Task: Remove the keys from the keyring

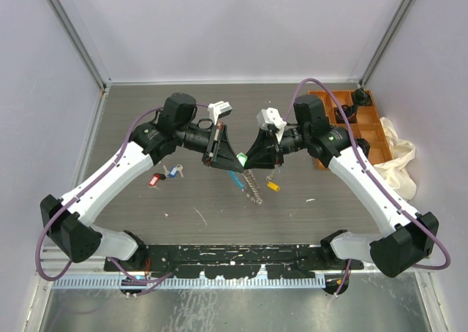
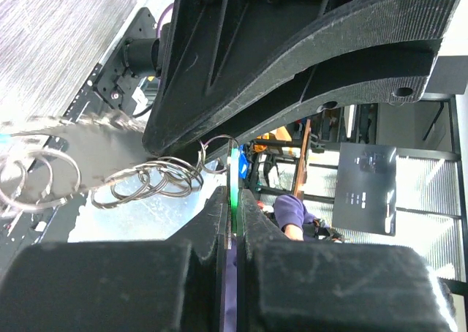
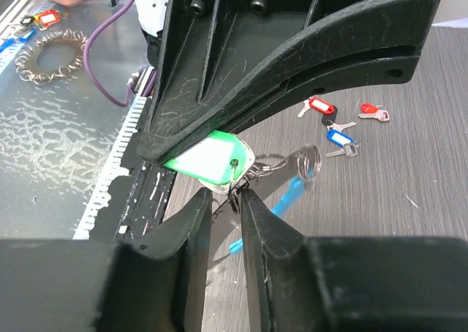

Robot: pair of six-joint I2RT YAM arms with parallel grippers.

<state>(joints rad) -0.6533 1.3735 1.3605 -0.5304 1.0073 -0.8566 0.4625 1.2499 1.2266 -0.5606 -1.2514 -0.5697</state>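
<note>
My two grippers meet above the middle of the table. My left gripper is shut on the green key head, seen edge-on in the left wrist view. My right gripper is slightly open around the silvery keyring chain just beside the green head's hole. The rest of the chain hangs down with its light-blue plastic piece. A red key and a blue key lie loose on the table.
A yellow-headed key lies right of the hanging chain. Another red key lies by the loose ones. An orange compartment tray and a white cloth are at back right. A second ring chain lies beyond the table's edge.
</note>
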